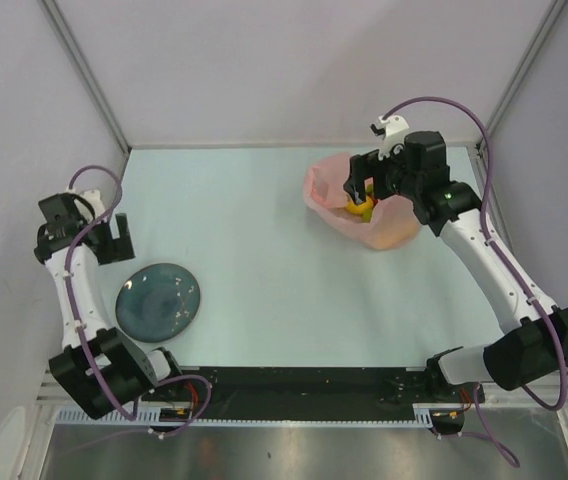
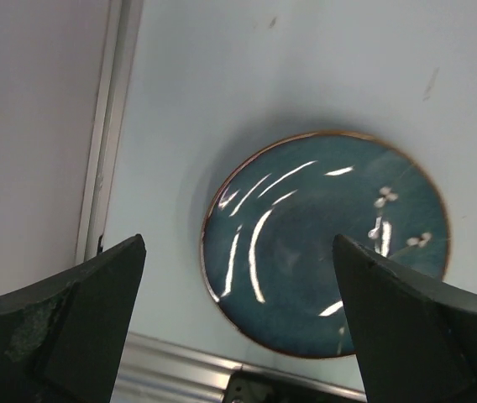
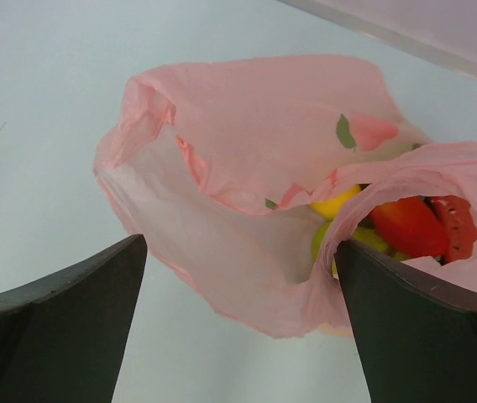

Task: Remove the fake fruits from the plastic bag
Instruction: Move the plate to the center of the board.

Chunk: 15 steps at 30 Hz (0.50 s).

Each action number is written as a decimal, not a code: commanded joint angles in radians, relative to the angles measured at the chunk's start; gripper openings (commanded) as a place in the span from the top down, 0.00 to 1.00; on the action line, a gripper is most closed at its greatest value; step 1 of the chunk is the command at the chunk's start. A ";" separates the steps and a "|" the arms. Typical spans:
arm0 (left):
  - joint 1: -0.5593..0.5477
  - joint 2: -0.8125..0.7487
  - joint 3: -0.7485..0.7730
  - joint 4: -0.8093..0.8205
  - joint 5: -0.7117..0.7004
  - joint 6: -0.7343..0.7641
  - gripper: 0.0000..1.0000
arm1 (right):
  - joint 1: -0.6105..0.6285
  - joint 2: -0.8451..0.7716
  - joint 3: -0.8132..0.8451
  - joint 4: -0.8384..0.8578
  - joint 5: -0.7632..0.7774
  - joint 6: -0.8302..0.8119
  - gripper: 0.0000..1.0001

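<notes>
The pink plastic bag (image 1: 379, 208) lies at the far right of the table, mouth open, and also fills the right wrist view (image 3: 255, 159). Inside it I see fake fruits: a yellow one (image 3: 336, 204), a red one (image 3: 408, 227), a watermelon slice (image 3: 458, 223) and a green one (image 3: 321, 241); yellow fruit shows from above (image 1: 361, 208). My right gripper (image 1: 356, 186) hangs open over the bag's mouth, holding nothing; its right finger (image 3: 423, 327) touches the bag's rim. My left gripper (image 1: 112, 236) is open and empty at the far left.
A round dark blue plate (image 1: 160, 300) sits at the near left, right below my left gripper (image 2: 238, 336) in the left wrist view (image 2: 322, 243). An aluminium rail (image 2: 96, 151) borders the table's left edge. Grey walls enclose the table.
</notes>
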 commanded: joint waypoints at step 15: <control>0.136 0.230 -0.253 0.192 -0.011 0.159 0.20 | 0.072 -0.171 0.005 -0.074 0.140 -0.038 0.00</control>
